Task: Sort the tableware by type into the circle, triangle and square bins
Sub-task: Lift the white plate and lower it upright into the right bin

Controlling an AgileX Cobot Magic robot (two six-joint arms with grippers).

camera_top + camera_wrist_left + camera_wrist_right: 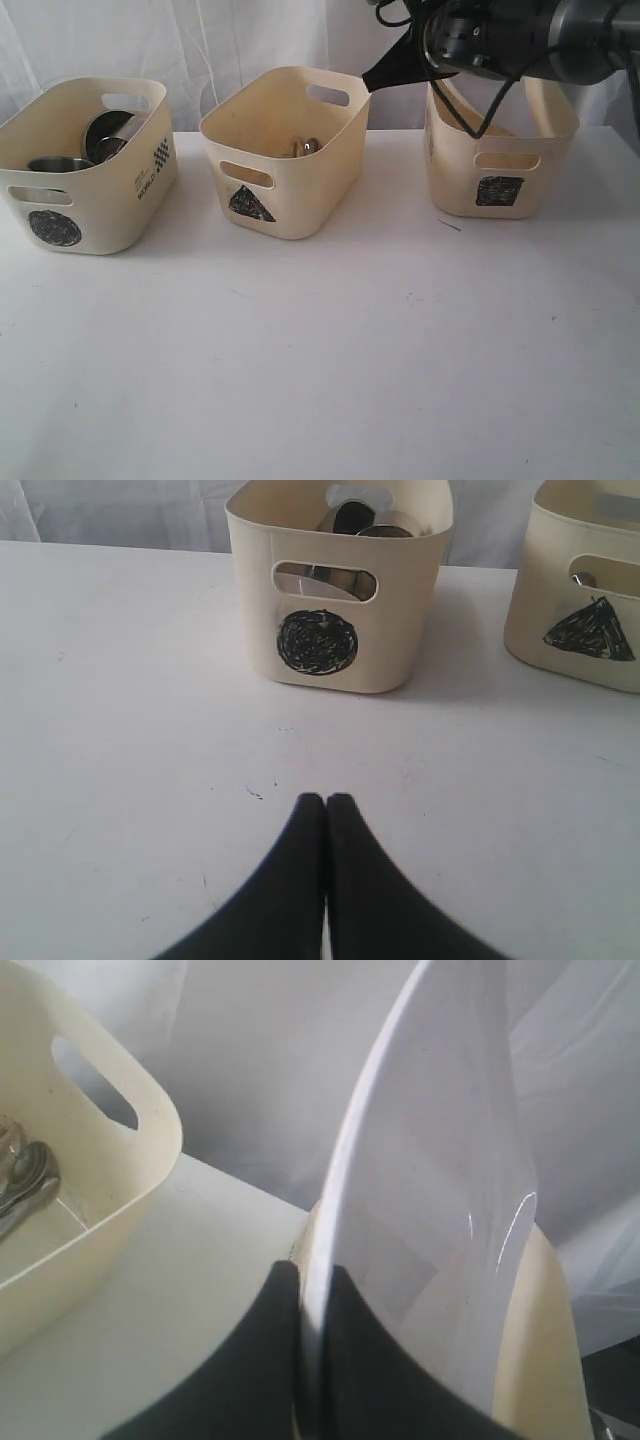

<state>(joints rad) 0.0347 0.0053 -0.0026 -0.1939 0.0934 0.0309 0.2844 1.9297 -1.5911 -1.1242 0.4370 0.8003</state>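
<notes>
Plate at the square bin, sorting nearly done
No tableware shows on the desk. The right end effector pinches the plate's rim, the square bin just below it; the plate's lower edge is probably inside. The left end effector is shut and empty, facing the circle bin of steel cups. Spoons lie in the triangle bin. Only the release seems left.

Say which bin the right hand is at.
The square-marked bin: the right hand grips the white plate on edge at its opening. The circle bin and triangle bin have no plate.
</notes>
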